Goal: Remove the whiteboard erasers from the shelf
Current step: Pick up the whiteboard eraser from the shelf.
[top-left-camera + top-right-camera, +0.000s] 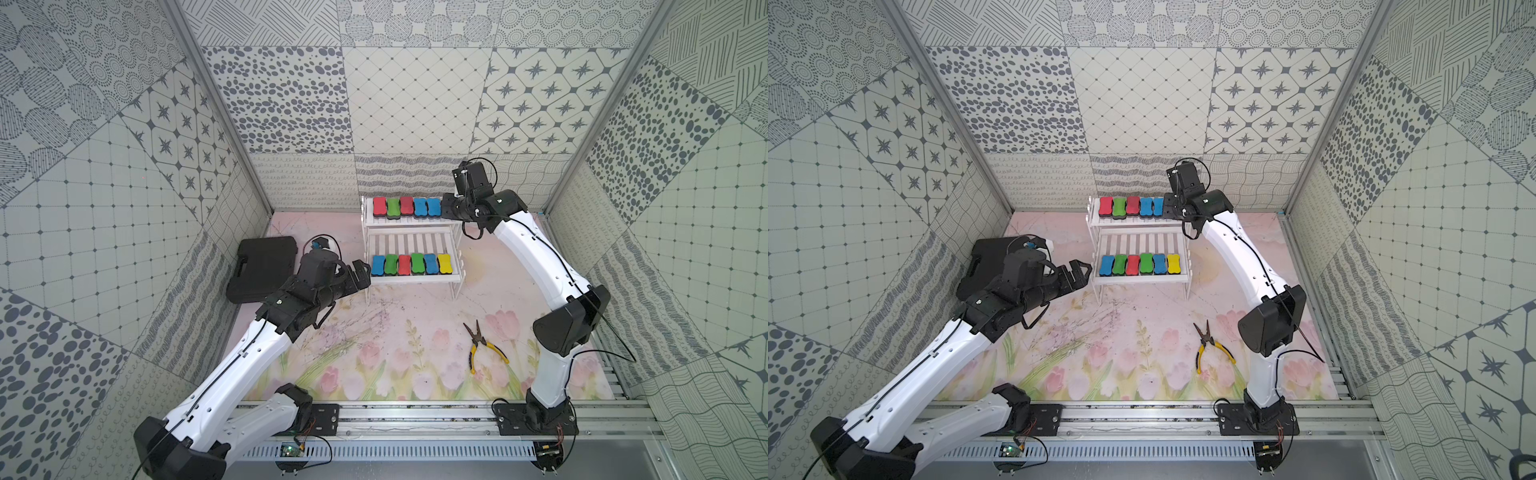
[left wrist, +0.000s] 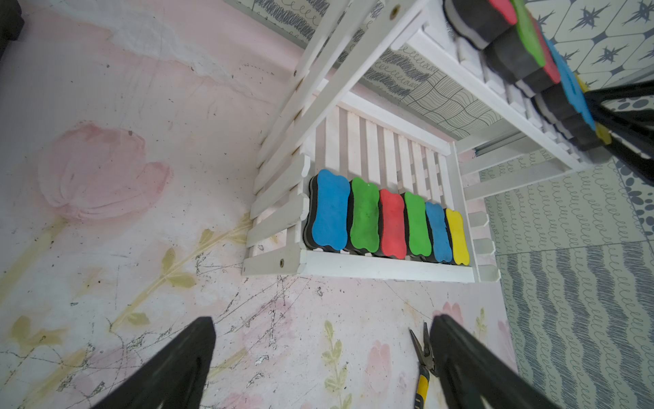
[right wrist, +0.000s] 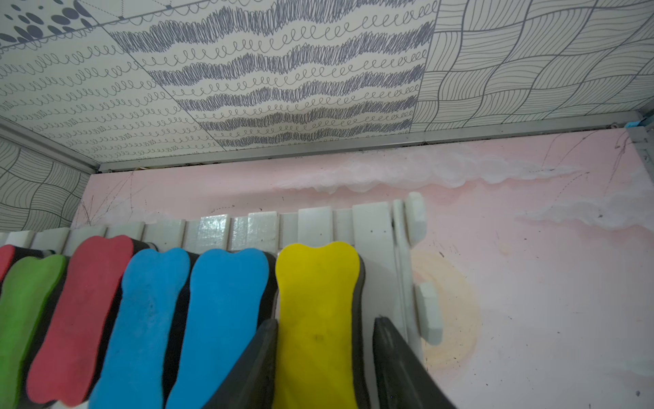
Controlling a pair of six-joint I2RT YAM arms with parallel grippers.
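One pair of yellow-handled pliers (image 1: 484,347) lies nearest, on the floral mat (image 1: 374,365), right of centre. Farther in and to the left, the left gripper (image 2: 322,320) hovers just left of the shelf (image 1: 409,243), level with its lower tier, jaws spread wide and holding nothing. Beside that arm, by the left wall, sits a black case (image 1: 262,268). Six whiteboard erasers (image 1: 405,264) lie side by side along the near edge of the lower tier: blue, green, red, green, blue, yellow from left to right. On the upper, farther tier lie six more: red, green, red, blue, blue, then a yellow eraser (image 3: 316,283) at the right end. The right gripper (image 3: 325,319) straddles that one, jaws partly closed, a finger along each long side. Whether they actually pinch it I cannot tell.
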